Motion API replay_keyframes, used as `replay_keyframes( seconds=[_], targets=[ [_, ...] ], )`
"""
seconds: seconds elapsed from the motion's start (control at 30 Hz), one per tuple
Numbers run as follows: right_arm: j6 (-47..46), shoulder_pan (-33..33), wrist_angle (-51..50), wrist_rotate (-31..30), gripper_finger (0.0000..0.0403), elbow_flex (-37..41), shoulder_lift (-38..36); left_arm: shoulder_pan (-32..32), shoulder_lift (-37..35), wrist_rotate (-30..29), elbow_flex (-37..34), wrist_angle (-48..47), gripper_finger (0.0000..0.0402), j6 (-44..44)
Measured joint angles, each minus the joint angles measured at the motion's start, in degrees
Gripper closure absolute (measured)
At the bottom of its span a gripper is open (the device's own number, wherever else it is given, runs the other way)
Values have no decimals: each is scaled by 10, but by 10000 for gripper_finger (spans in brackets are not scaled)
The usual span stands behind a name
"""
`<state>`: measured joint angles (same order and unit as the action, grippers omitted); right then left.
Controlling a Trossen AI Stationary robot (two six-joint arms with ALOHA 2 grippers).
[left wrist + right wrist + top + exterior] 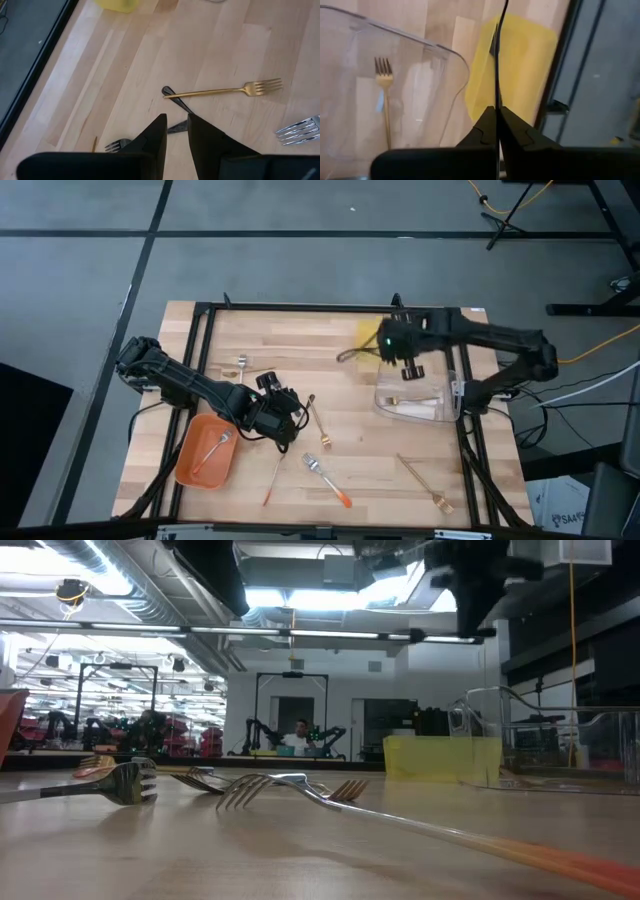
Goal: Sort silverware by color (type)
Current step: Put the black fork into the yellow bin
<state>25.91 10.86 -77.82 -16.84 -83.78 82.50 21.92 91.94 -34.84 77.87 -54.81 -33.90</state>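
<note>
A pale wooden table (340, 435) in a lab-like hall carries scattered silverware. The right gripper (497, 125) is clamped on a thin dark utensil (496, 55), holding it above the yellow tray (525, 65) at the table's far edge, just beside the clear tray (415, 395) that already holds a gold fork (383, 85). The left gripper (176, 131), jaws a little apart, hovers near mid-table over a dark fork (176, 101) crossed by another gold fork (225, 90); the orange tray (205, 452) beside it holds one piece. Orange-handled forks (328, 480) lie loose nearby. The step in hand looks like delivering the dark utensil; next it likely needs lowering into the yellow tray, then release. Some writing is partly legible on a box beside the table.
</note>
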Motion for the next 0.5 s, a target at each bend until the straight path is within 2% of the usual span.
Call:
replay_keyframes(
  seconds=[0.23,0.5],
  targets=[
    [117,114,111,89,402,64,0,0,0,0,0,0,331,0],
    [187,208,164,126,402,128,0,0,0,0,0,0,331,0]
  ],
)
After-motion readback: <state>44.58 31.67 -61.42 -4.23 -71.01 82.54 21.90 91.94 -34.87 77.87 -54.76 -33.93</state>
